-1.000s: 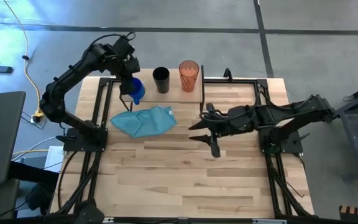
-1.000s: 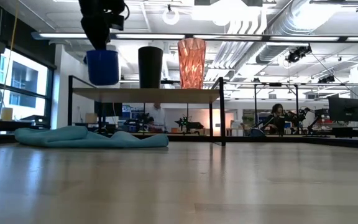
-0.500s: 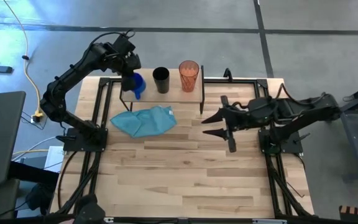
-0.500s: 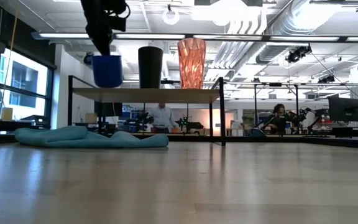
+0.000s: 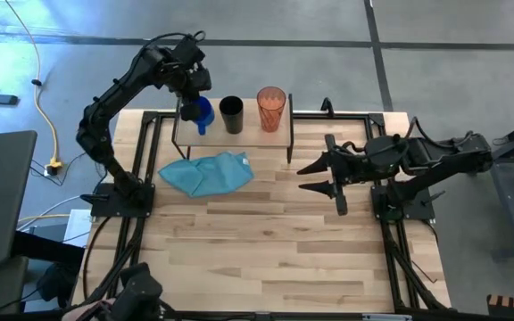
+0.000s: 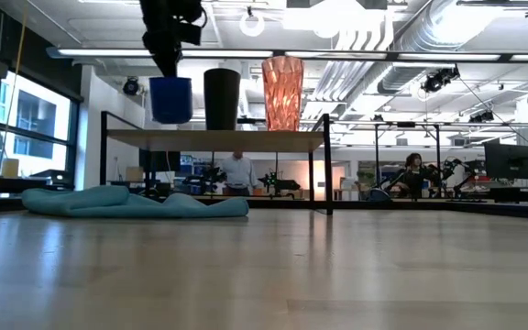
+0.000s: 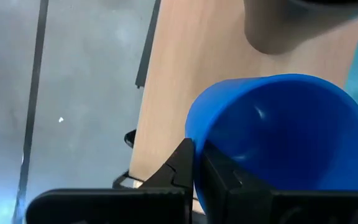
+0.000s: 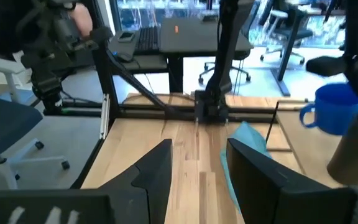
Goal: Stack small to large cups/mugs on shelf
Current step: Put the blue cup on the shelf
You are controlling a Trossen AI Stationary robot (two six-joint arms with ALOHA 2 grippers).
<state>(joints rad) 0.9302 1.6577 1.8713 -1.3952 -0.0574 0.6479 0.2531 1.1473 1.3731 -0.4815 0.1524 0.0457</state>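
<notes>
While the left gripper (image 5: pixel 192 101) hangs over the left end of the shelf (image 5: pixel 239 136), we see its fingers (image 7: pixel 182 168) pinching the rim of the blue mug (image 5: pixel 201 113), one finger inside the wall and one outside. From the low view the mug (image 6: pixel 170 99) is just above the shelf top (image 6: pixel 214 137), beside the black cup (image 6: pixel 221 98); whether its base touches the wood we cannot tell. Next along stands the red-orange tumbler (image 6: pixel 282 92), upright on the shelf, so that the three vessels form a row (mug, cup, tumbler, from left to right). On the tabletop (image 5: pixel 275 250) in front of the shelf lies a crumpled teal cloth (image 5: pixel 207 172). Our right gripper (image 5: pixel 324 178) is over the table's right half, well apart from the shelf, its fingers (image 8: pixel 157 168) partly open with nothing between them. Beyond the table, in the low view, a person (image 6: pixel 237 171) shows far off in the room.
</notes>
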